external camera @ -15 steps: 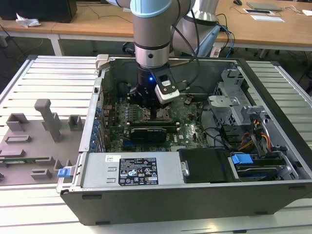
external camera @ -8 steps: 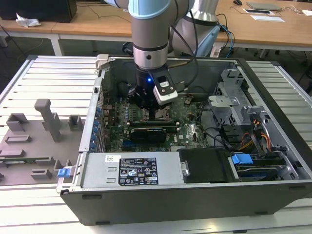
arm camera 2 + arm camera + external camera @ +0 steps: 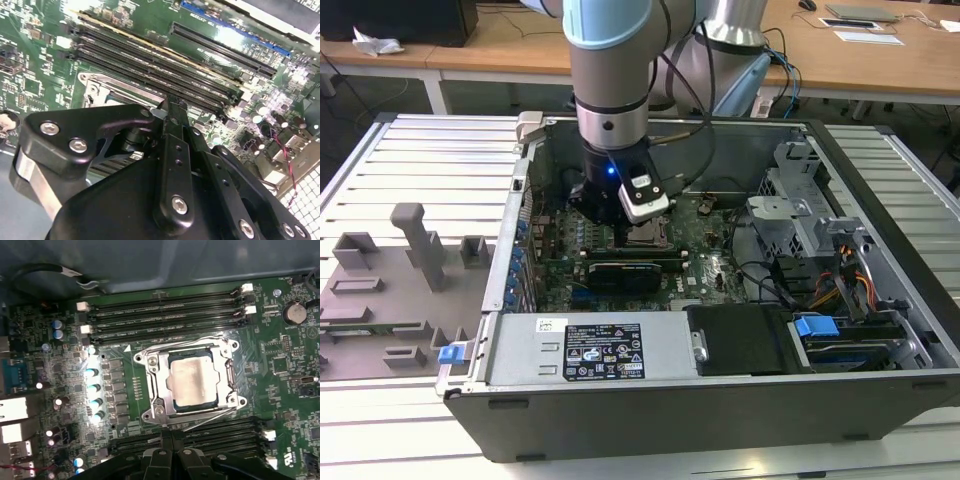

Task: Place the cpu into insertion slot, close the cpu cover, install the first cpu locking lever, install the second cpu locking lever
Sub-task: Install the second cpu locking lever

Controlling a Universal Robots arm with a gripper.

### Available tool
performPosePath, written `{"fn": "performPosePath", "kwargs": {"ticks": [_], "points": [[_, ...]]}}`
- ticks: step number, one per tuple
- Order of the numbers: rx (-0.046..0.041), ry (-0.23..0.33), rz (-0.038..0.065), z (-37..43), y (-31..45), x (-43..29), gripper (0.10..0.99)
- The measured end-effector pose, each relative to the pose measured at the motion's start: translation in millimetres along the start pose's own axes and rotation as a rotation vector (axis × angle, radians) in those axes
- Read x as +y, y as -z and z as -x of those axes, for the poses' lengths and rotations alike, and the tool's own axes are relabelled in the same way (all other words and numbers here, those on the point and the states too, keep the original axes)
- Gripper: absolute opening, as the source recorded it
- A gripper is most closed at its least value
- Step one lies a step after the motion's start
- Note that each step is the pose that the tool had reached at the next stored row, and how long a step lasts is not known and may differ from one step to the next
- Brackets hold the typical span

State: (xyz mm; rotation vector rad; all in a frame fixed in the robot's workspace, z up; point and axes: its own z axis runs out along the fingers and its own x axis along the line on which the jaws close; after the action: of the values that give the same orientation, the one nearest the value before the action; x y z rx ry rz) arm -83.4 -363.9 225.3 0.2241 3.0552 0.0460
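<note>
An open desktop computer case (image 3: 880,330) lies on its side on a ribbed silver-grey metal table (image 3: 420,160). Behind it stand pale wooden desks (image 3: 500,50) carrying papers and cables.

At the exterior view's left, one grey plastic fixture tray (image 3: 390,290) with upright pegs sits on the table, just beside the case. At the middle, one robot arm (image 3: 610,60) reaches straight down into the case, and its black gripper (image 3: 625,235) hangs close above the green motherboard (image 3: 700,270), right at the insertion slot (image 3: 648,236). At the exterior view's right are one black box, a metal drive cage (image 3: 790,215) and bundled cables (image 3: 850,275).

In the first wrist view, the one cpu (image 3: 192,382) lies flat in the insertion slot (image 3: 152,390), its pale metal face up. The one cpu cover (image 3: 225,352) lies closed around it, framing the chip. Two thin wire levers show, one along each of two opposite sides of the socket; one lever (image 3: 175,341) runs beside the four long memory slots (image 3: 165,315). Whether either lever is latched cannot be told.

In both wrist views the gripper's (image 3: 171,437) two fingers (image 3: 176,130) are pressed together, holding nothing, their tips near the socket's edge.
</note>
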Motion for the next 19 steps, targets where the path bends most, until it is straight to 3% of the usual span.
{"fn": "performPosePath", "kwargs": {"ticks": [1,4,7,19], "points": [[0.0008,-0.001,0.006,-0.5,-0.4,-1.5,0.106],[0.006,-0.004,0.04,-2.1,-2.4,-8.3,0.106],[0.0096,-0.006,0.065,-2.4,-5.5,-12.6,0.106],[0.0098,-0.006,0.067,-2.5,-7.4,-12.9,0.106]]}}
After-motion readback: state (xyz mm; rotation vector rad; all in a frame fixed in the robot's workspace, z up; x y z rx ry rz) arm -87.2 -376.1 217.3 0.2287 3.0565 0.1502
